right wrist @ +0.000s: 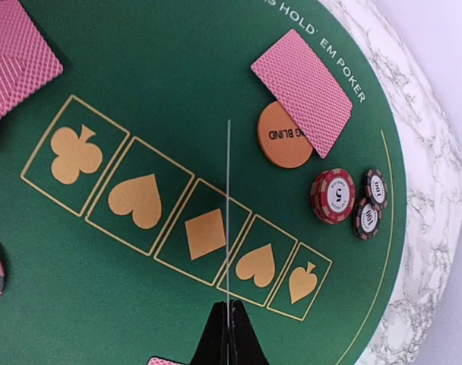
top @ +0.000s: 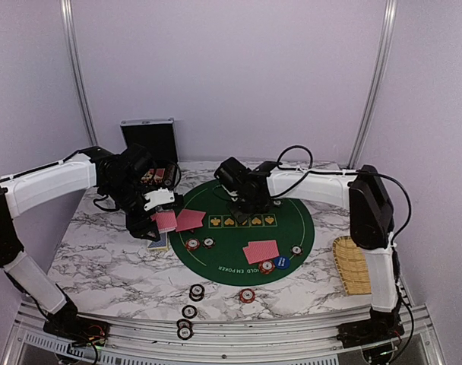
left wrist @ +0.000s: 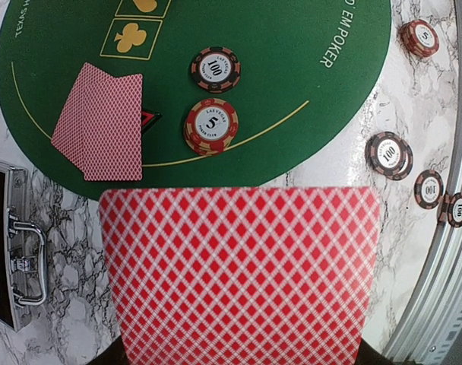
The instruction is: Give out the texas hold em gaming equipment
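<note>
A red-backed playing card with a white lattice pattern (left wrist: 238,274) is pinched in the left gripper (top: 158,222), whose jaws stand well apart on it. It hangs face down over the white marble table (top: 102,266) toward its left edge, at the left rim of the round green felt mat (top: 292,224). Just past it on the mat lies a pair of overlapping face-down cards (left wrist: 102,122) with a triangular red-black marker (left wrist: 149,119) peeking from under their edge. Beside these are a red chip stack marked 5 (left wrist: 210,125) and a dark chip marked 100 (left wrist: 215,69). A second face-down pair (top: 261,251) lies toward the table's near edge with a blue disc (top: 282,262) just beside it. Another face-down card (right wrist: 307,90) partly covers an orange disc (right wrist: 280,137) lettered BIG BLIND. Four loose striped chips (top: 197,291) sit on bare marble along the near edge. The right gripper (right wrist: 231,315) is closed tight above the mat's row of gold suit boxes (right wrist: 140,198); a thin pale line runs out from between its fingers, and what it is cannot be told. A black metal-edged case (top: 147,133) stands open at the far-left corner, and a woven bamboo tray (top: 351,266) lies at the right edge.
</note>
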Available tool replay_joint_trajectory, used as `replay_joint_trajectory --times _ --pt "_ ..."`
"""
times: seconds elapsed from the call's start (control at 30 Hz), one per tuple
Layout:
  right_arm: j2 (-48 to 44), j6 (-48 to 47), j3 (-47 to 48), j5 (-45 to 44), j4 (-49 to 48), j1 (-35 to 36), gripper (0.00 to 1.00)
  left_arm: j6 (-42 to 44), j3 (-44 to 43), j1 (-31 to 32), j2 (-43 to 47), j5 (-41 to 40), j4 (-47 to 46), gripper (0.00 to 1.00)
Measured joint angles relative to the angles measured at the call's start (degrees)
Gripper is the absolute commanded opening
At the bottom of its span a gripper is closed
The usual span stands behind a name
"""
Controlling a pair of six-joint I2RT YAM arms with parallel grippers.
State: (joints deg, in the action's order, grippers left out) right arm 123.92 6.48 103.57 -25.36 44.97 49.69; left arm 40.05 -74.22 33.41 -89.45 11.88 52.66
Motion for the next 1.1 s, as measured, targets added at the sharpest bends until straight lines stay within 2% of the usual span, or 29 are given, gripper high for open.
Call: replay_joint_trajectory --times 0.2,0.6,0.7,0.87,0.97,1.1 --pt "6.1 -3.8 3.1 -8.0 0.8 4.5 0.0 0.0 0.1 -0.1 0.6 0.0 0.0 0.0" --pt "11.1 -5.9 6.4 -7.5 0.3 7.6 0.01 0.0 0.2 -0.1 0.7 0.0 0.2 0.0" --pt "11.8 -5.4 6.4 -5.5 0.3 7.6 0.15 0.0 0.2 -0.1 0.7 0.0 0.2 0.0" --pt "11.3 -4.5 5.9 -0.7 -1.2 7.6 0.32 0.0 0.2 -0.1 0.7 0.0 0.2 0.0" --pt "9.8 -3.6 4.7 2.3 -2.1 7.6 0.38 0.0 0.2 -0.1 0.7 0.0 0.2 0.0" --pt "5.4 -1.8 2.6 6.7 -3.6 6.6 0.53 0.0 0.2 -0.1 0.7 0.0 0.2 0.0"
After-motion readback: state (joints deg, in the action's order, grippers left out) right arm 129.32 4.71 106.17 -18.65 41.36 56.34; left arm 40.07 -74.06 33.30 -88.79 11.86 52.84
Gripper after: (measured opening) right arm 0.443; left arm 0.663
